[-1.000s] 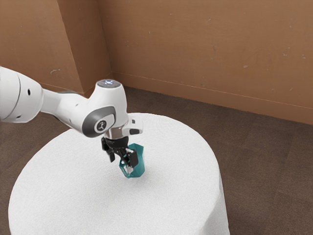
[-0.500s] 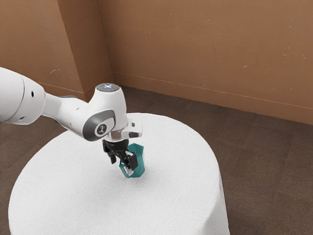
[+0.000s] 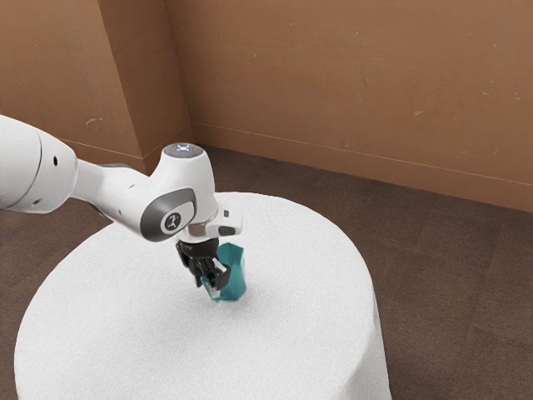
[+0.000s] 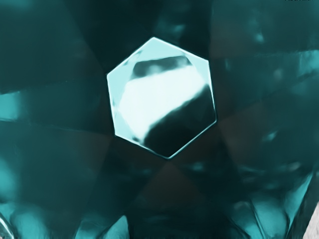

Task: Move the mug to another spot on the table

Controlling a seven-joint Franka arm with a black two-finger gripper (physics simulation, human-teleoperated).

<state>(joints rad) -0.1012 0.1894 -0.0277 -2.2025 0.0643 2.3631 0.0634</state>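
Note:
A teal glossy mug with faceted walls stands upright near the middle of the round white table. My black gripper reaches down from above at the mug's side toward the exterior view's left. Its fingers are drawn together on the mug's handle, so it is shut on the mug. The wrist view looks straight down into the mug, whose pale hexagonal inner floor sits right under my hand, with dark teal walls all around it.
The table's white top spreads wide around the mug on every side, and its edge drops off toward the exterior view's right. Beyond lie a dark carpeted floor and brown walls.
My fingers have come closer together on the mug's handle, and my hand has sunk slightly. The mug stands where it stood.

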